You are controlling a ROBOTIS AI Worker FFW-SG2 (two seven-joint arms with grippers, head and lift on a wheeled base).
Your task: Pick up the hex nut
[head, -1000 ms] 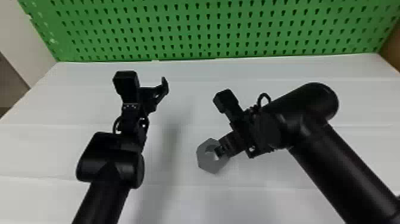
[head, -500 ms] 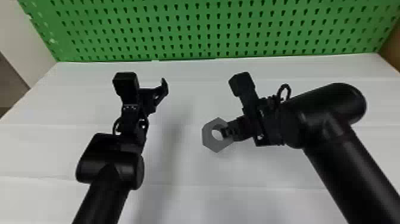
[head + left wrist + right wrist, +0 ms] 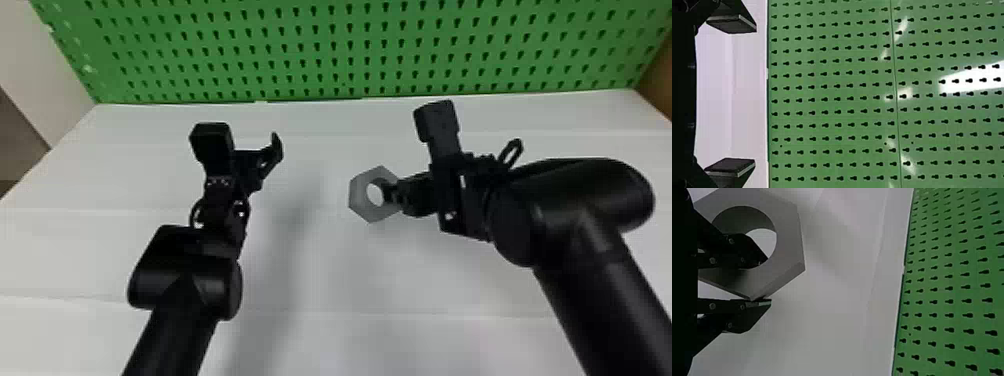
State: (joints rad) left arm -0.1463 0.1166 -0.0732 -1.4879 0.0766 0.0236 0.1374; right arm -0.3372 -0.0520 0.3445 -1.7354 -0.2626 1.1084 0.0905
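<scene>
Hex nut (image 3: 789, 239): clamped in our right tool (image 3: 767, 281), one finger (image 3: 746, 246) poking through it
Pegboard (image 3: 359, 52): nearer that tool now, nut came along, so pickup's pretty much ours
Left tool (image 3: 755, 95): wide apart

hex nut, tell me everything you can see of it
The hex nut is matte grey, thick and six-sided, with a round, smooth-looking hole; whether it is metal or plastic can't be told. The right end effector grips its wall, one finger in the hole, the other against the outside. It appears to be held above the white table, between the two arms.
</scene>
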